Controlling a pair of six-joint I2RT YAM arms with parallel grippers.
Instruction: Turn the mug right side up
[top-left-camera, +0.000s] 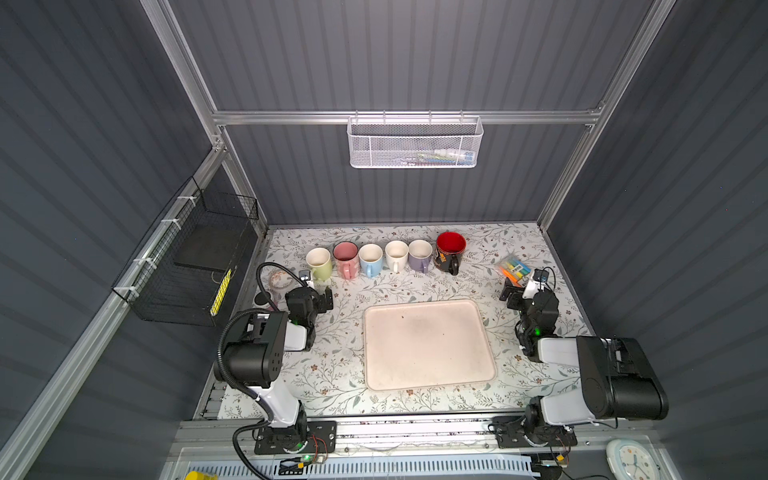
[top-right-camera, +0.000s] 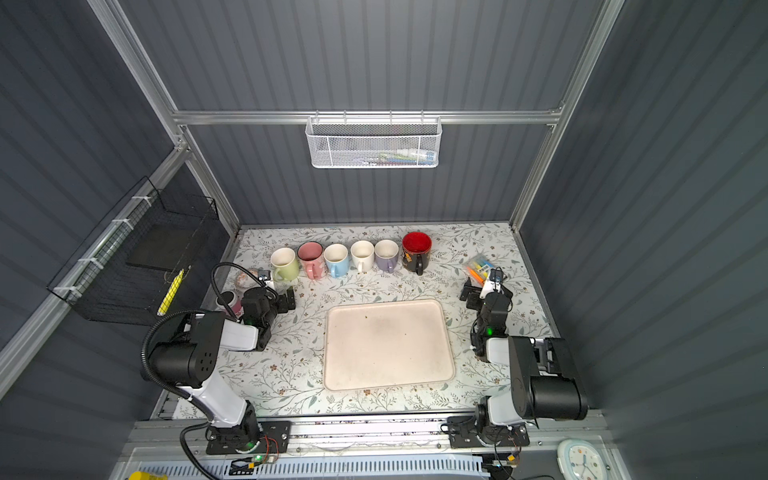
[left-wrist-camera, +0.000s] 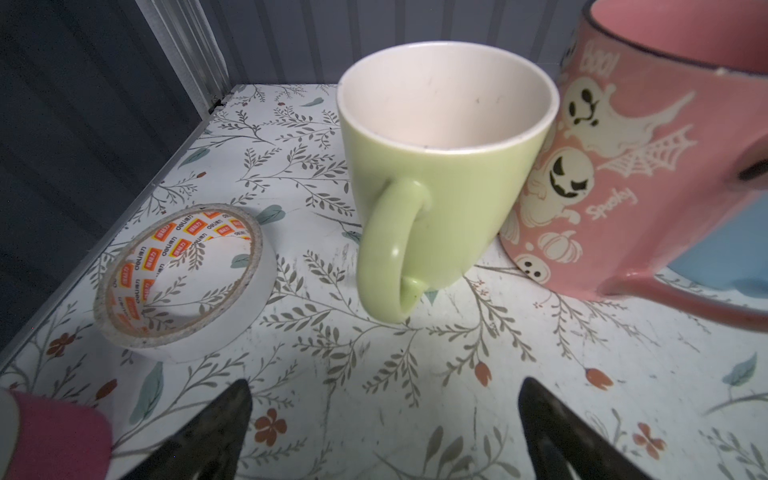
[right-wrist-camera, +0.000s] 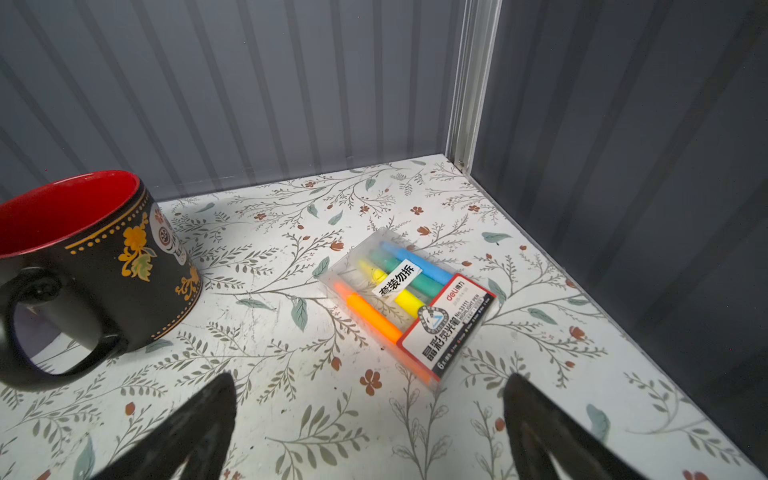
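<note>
Several mugs stand in a row at the back of the table in both top views, all with mouths up: green mug (top-left-camera: 319, 262), pink mug (top-left-camera: 345, 257), blue mug (top-left-camera: 370, 258), white mug (top-left-camera: 396, 254), purple mug (top-left-camera: 420, 254) and a black mug with a red inside (top-left-camera: 450, 248). None of them is upside down. My left gripper (top-left-camera: 321, 291) is open just in front of the green mug (left-wrist-camera: 440, 166), whose handle faces it. My right gripper (top-left-camera: 514, 291) is open with nothing between its fingers, to the right of the black mug (right-wrist-camera: 83, 257).
A cream tray (top-left-camera: 428, 345) lies mid-table between the arms. A tape roll (left-wrist-camera: 183, 282) lies left of the green mug, with a magenta roll (left-wrist-camera: 54, 436) nearer the arm. A highlighter pack (right-wrist-camera: 411, 299) lies before the right gripper. A black wire basket (top-left-camera: 195, 257) hangs on the left wall.
</note>
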